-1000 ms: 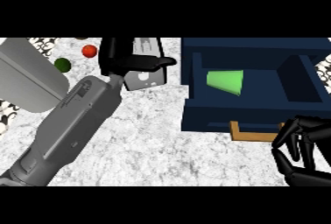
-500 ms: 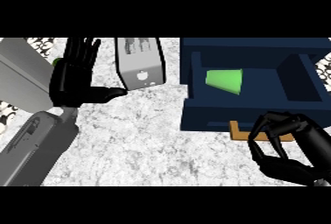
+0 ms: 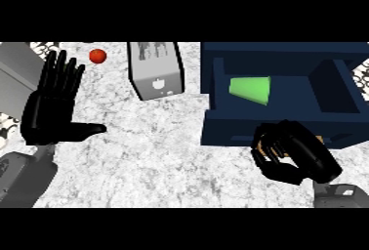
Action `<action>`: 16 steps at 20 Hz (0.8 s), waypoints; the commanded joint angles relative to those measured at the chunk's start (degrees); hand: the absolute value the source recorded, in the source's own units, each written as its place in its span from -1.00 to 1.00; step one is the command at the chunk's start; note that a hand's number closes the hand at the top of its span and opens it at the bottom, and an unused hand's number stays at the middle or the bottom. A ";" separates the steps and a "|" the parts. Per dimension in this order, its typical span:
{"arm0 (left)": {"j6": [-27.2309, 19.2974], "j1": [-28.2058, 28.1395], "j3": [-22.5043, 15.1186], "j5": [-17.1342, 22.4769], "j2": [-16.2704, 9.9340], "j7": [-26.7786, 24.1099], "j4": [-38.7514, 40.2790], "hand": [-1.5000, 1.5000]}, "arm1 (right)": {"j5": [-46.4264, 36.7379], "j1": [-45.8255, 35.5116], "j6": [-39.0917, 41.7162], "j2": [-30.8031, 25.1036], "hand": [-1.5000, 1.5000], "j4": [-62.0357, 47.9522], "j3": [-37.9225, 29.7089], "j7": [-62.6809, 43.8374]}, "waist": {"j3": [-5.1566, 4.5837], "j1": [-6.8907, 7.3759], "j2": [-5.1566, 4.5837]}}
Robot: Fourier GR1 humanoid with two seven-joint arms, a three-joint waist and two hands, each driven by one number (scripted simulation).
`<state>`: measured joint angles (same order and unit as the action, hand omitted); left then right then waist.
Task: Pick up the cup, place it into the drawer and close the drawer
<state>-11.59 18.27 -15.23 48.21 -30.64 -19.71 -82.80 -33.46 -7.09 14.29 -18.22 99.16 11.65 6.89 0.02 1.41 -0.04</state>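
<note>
Cup [image 3: 252,90] lies on its side inside the open drawer [image 3: 338,122], toward the drawer's left half, so the placing looks done and only the closing remains.

Right hand [image 3: 292,158] sits at the drawer's front wall, near the bench's right edge, its fingers [image 3: 268,146] curled at the front, over something tan that may be the handle. I cannot tell whether they actually hook round it or only press against the panel.

Left hand [image 3: 52,110] rests open near the bench's left edge, fingers straight and pointing up, thumb out to the side, holding nothing.

A grey box [image 3: 156,71] stands just left of the drawer near the bench's far edge, and a red ball [image 3: 97,55] lies beyond it toward the far left corner.

Risks, as I judge them: if the fingers catch on the handle, a push could skew the drawer or stall it short of shut. A push off-centre, toward the right side, might jam the drawer in its slides. The cup, lying loose on its side, could roll as the drawer moves.
</note>
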 commanded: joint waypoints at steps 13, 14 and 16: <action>10.58 -13.91 8.07 -3.26 1.58 -2.49 -2.79 -1.00 | -13.71 -21.40 -8.91 6.68 -1.00 -41.36 -1.59 8.29 | 0.00 -0.67 -0.09; 13.19 -11.11 12.44 -0.40 -0.96 0.14 -1.44 -1.00 | -14.63 -18.70 -11.00 7.66 -1.00 -42.35 -0.35 10.35 | 0.00 -0.88 -0.08; 17.51 -12.62 13.30 0.00 -1.37 -1.28 1.02 -1.00 | -13.48 -23.40 -12.36 6.54 -1.00 -50.43 -4.10 13.79 | 0.00 -0.58 -0.21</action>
<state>1.14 5.76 -5.07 47.39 -31.38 -21.13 -84.60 -46.70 -25.21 3.93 -12.01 59.42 10.58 16.96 0.00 0.90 -0.08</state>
